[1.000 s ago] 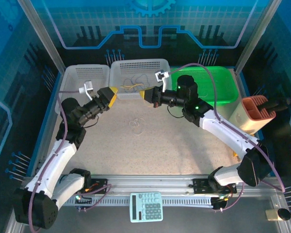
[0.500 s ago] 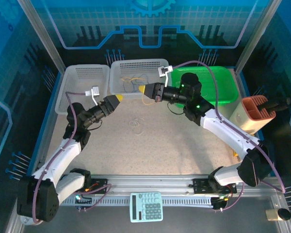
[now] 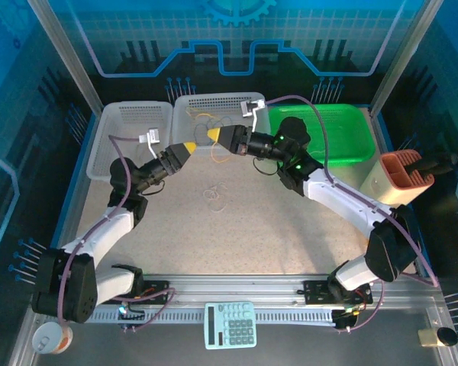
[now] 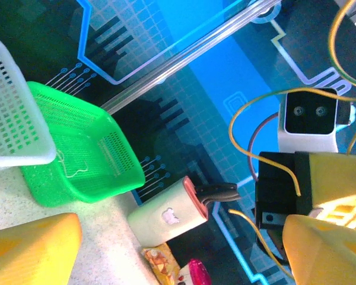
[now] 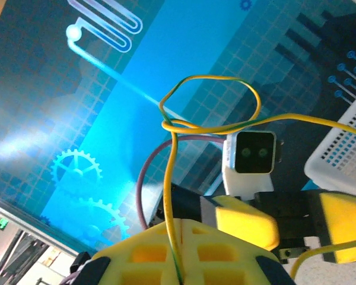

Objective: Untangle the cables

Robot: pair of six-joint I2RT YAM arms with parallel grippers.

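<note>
Right claw (image 5: 177, 231) clamps the yellow cable (image 5: 172, 172); left claw (image 4: 183, 238) gapes apart — pulling now could tighten the knot (image 5: 169, 125) — not free it.

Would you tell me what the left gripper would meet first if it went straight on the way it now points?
Most likely the right gripper, shut on the yellow cable: from above, the open left gripper aims straight at its tip, close ahead. Their relative height is unclear.
</note>
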